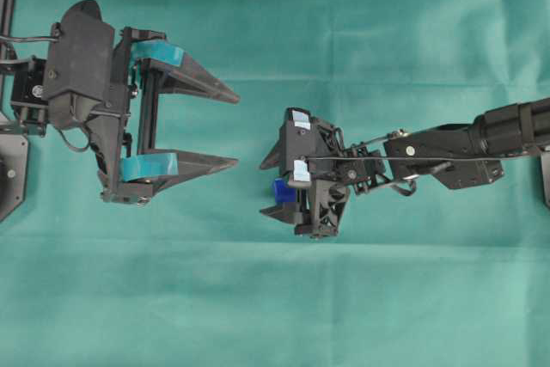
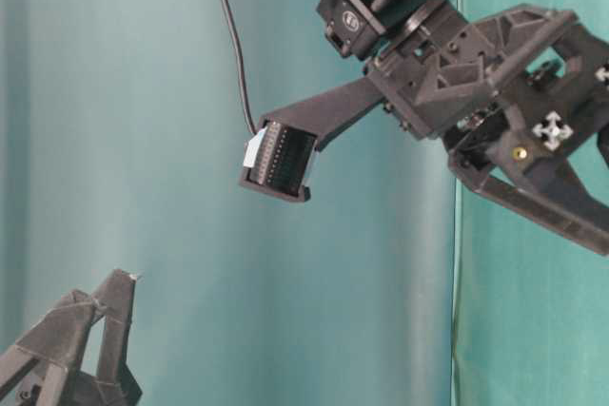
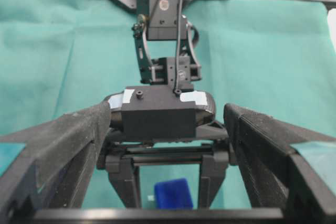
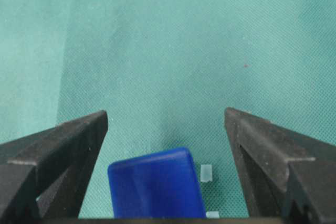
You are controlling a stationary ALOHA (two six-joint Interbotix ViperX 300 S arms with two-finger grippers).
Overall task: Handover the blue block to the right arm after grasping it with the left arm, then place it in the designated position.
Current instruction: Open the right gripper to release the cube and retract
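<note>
The blue block (image 1: 284, 190) lies on the green cloth between the fingers of my right gripper (image 1: 268, 186), which is open. In the right wrist view the block (image 4: 156, 184) touches neither finger, with clear gaps on both sides. Two small white marks of the designated position (image 4: 206, 172) show right beside the block's edge; the other marks are hidden. My left gripper (image 1: 234, 129), with teal bands, is open and empty, well to the left and facing the right gripper. From the left wrist view the block (image 3: 173, 194) shows low between the right gripper's fingers.
Green cloth (image 1: 387, 298) covers the whole table. The right arm (image 1: 481, 139) reaches in from the right edge. A black frame (image 1: 9, 6) and the left arm's base stand at the left edge. In the table-level view part of the right gripper (image 2: 114, 292) shows at the bottom left.
</note>
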